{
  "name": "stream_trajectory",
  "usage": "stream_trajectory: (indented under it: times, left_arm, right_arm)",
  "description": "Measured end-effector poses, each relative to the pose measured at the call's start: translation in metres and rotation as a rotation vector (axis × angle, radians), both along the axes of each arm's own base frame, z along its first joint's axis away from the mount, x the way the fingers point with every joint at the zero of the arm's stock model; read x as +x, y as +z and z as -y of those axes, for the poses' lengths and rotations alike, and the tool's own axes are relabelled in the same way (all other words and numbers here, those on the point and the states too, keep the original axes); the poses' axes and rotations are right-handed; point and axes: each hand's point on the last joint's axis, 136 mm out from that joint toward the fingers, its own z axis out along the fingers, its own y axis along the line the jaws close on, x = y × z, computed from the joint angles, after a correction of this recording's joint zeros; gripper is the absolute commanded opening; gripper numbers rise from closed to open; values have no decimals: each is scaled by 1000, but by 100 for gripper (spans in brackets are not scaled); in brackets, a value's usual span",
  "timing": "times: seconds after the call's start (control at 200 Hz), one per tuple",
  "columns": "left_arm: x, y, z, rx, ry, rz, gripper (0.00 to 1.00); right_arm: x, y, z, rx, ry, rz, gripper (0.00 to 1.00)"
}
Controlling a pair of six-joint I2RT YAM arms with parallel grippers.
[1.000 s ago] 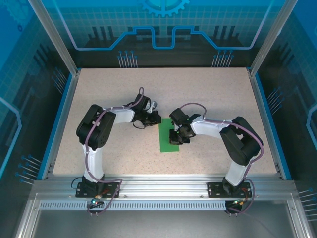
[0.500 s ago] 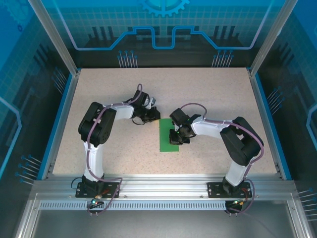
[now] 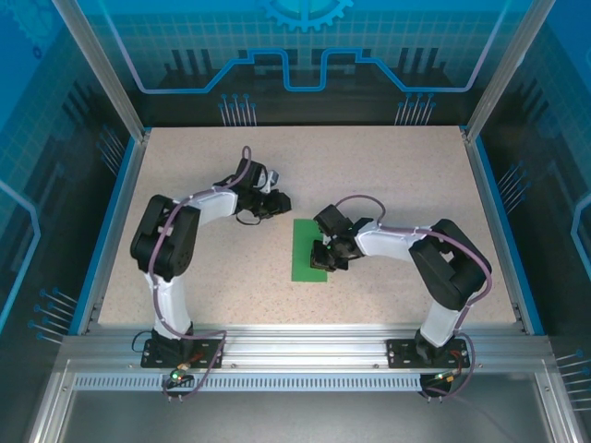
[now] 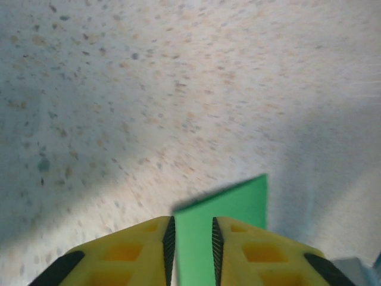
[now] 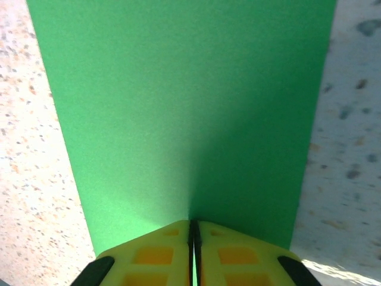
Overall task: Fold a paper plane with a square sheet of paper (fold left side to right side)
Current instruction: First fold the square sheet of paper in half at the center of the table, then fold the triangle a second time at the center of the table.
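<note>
Slippage threatens the crease: the square sheet of paper [image 3: 310, 250], folded narrow on the counter [image 3: 388, 175], has right fingers [image 5: 155, 253] pressed together midway across it, while left fingers [image 4: 131, 256], slightly apart beyond its far-left corner, restrain nothing.

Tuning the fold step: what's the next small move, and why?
Probably slide the right gripper along the square sheet of paper to set the crease: the sheet lies as a narrow folded strip, the shut gripper on it, and the left gripper sits apart, slightly open.
</note>
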Motion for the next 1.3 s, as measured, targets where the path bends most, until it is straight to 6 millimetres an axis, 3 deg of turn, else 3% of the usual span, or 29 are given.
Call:
stream_trajectory:
  times: [0.125,0.22,0.355,0.53,0.71,0.915,1.3]
  left_arm:
    - [-16,34,-5,-25,6,54,34]
    - [-27,42,-4,-42,-2,54,34]
    - [-46,28,5,-52,-26,-11,33]
    - [-67,14,32,-50,-88,-68,32]
    - [-77,-4,42,-27,-116,-108,32]
    - [-80,-25,43,13,-114,-136,31]
    - [-84,-44,49,25,-105,-143,30]
  right_arm:
    - [4,5,-7,30,-20,18,25]
    - [8,12,-8,36,-25,44,30]
    - [19,30,-6,20,-15,116,38]
    - [28,51,4,10,-10,207,50]
    - [20,56,27,15,-26,248,62]
    - [9,40,41,54,-37,193,63]
    - [3,44,33,169,-11,132,60]
